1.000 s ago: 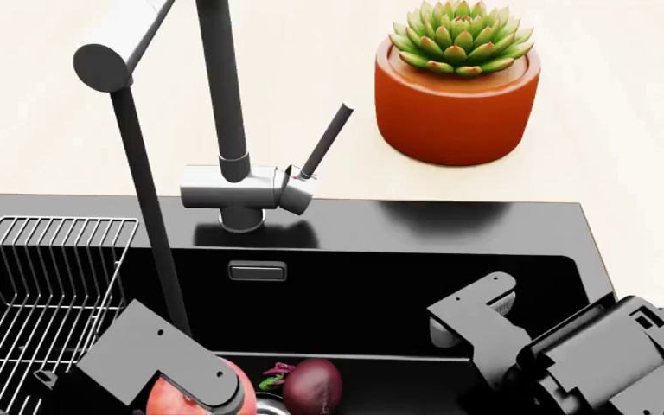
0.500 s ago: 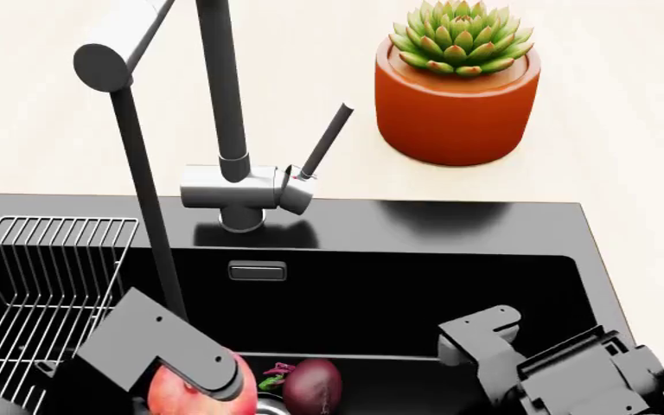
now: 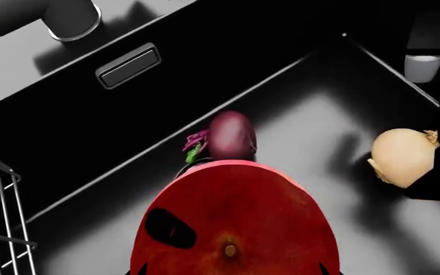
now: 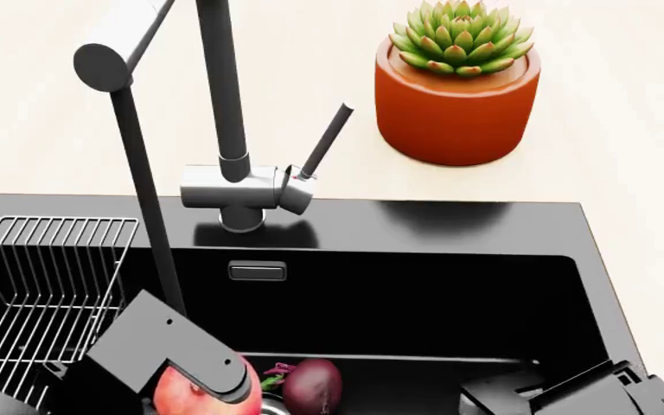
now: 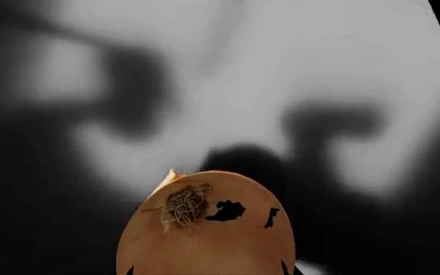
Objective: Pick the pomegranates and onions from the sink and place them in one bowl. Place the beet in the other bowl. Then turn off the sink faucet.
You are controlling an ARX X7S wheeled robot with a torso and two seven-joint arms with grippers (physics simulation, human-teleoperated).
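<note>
I have a pomegranate (image 3: 235,229) gripped in my left tool (image 4: 200,380) and an onion (image 5: 208,229) apparently held in my right tool (image 4: 563,399), both low in the sink (image 4: 424,303), so I'm mid-pick. Next I judge both must lift out toward the wooden bowl, which is out of view. The beet (image 4: 312,386) lies on the black basin floor beside the pomegranate; behind, the faucet (image 4: 239,186) and a potted succulent (image 4: 459,86) stand on a pale worktop (image 4: 632,130).

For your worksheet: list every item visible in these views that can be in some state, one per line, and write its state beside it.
pomegranate: held close at the left gripper, above the sink floor
onion: close under the right wrist camera; grip not visible
beet: lying loose on the sink floor, beside the pomegranate
faucet lever: tilted up and away from its base
wire rack: empty, at the sink's left side
right gripper: lowered into the sink, jaws hidden
</note>
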